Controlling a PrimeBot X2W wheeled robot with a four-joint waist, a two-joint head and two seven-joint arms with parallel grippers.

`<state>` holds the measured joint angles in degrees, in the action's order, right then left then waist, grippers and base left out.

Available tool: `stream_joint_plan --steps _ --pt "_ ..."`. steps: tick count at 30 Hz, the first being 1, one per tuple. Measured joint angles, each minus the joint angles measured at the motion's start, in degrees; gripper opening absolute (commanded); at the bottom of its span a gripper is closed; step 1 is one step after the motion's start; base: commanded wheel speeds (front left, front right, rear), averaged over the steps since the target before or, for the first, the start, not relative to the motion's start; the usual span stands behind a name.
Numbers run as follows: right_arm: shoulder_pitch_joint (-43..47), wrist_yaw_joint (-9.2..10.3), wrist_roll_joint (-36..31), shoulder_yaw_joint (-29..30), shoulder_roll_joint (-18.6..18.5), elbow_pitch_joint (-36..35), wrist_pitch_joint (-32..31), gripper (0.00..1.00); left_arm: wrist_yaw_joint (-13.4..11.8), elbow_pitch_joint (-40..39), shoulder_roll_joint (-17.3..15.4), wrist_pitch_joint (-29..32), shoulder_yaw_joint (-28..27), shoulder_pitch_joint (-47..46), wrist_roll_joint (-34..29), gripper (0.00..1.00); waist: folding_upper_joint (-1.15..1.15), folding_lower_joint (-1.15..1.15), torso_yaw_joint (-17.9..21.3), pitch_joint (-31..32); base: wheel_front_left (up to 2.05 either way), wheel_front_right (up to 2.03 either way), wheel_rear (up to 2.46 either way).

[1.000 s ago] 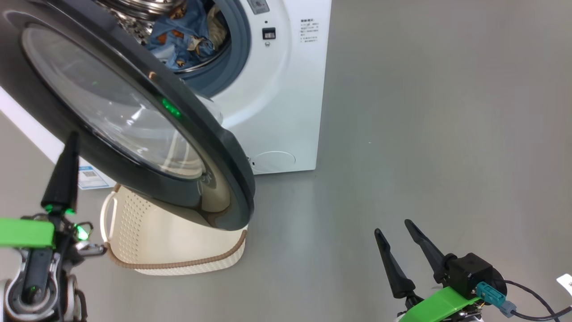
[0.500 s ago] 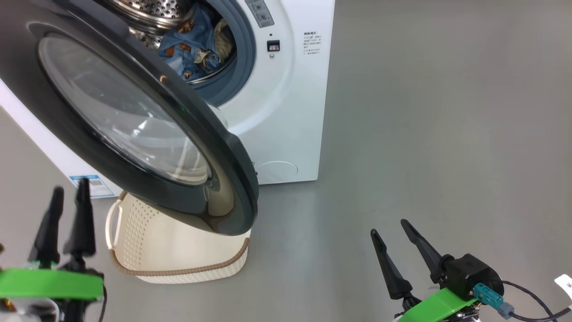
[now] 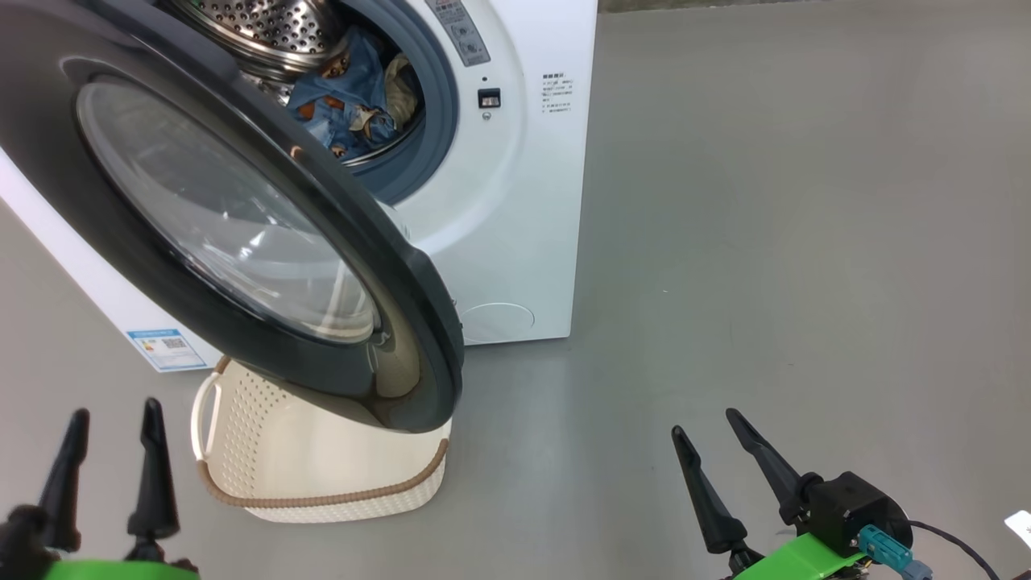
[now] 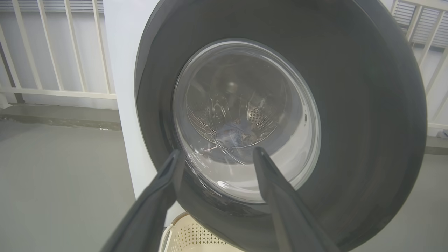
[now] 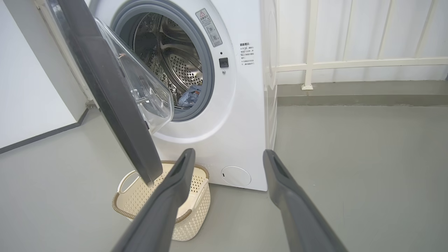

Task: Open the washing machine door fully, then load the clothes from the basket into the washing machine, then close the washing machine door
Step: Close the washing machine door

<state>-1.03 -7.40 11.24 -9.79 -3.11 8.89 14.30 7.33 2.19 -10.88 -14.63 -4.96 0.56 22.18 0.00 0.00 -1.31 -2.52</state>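
The washing machine (image 3: 515,242) stands on a grey floor (image 3: 765,242) with its round opening uncovered. Inside the steel perforated drum (image 5: 175,63) lie the clothes (image 3: 346,105): a bunched heap of light-blue fabric with brown-orange print and a cream part, resting at the bottom of the drum just behind the grey-blue gasket (image 3: 439,121).

The washing machine door (image 3: 419,322) hangs part-way open, hinged on the robot's left side of the opening, with its bulging glass bowl pointing toward the drum. Its lower black rim hangs over the basket (image 3: 266,419), which sits on the floor in front of the machine, near its lower corner and the round filter cap (image 3: 495,321). The part of the basket's inside that the door leaves uncovered is bare cream perforated plastic under the brown woven-look rim. How much the door hides of it cannot be told exactly.

The left gripper (image 3: 114,407) is low at the left, beside the basket and below the door, its two fingers spread apart with nothing between them. In its wrist view it faces the door's outer glass without touching it. The right gripper (image 3: 705,420) is over bare floor, well apart from the machine, fingers likewise spread and holding nothing.
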Motion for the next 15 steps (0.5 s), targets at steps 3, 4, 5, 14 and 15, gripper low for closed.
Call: stream_joint_plan --steps 3,4,5,14,15 --pt "0.1 0.00 0.0 0.1 0.0 -0.3 0.0 1.00 0.0 -1.5 1.0 0.0 -0.5 1.7 -3.5 1.00 0.00 0.00 -0.1 0.0 0.00 0.00 0.00" --pt "0.1 0.00 0.0 0.1 0.0 -0.4 0.0 1.00 0.0 -1.9 1.4 0.0 -0.7 2.2 -4.4 1.00 0.00 0.00 -0.1 0.0 0.00 0.00 0.00" --pt "0.1 0.00 0.0 0.1 0.0 -0.5 0.0 1.00 0.0 -2.3 1.8 0.0 -1.0 2.7 -5.1 1.00 0.00 0.00 -0.2 -0.1 0.00 0.00 0.00" --pt "1.0 0.00 0.0 0.5 0.0 -0.9 0.0 1.00 0.0 -4.3 5.9 0.0 -2.7 7.3 -11.1 1.00 0.00 0.00 0.0 -0.1 0.00 0.00 0.00" --pt "1.1 0.00 0.0 0.6 0.0 -0.9 0.0 1.00 0.0 -4.4 6.1 0.0 -2.5 7.8 -11.8 1.00 0.00 0.00 0.0 -0.1 0.00 0.00 0.00"
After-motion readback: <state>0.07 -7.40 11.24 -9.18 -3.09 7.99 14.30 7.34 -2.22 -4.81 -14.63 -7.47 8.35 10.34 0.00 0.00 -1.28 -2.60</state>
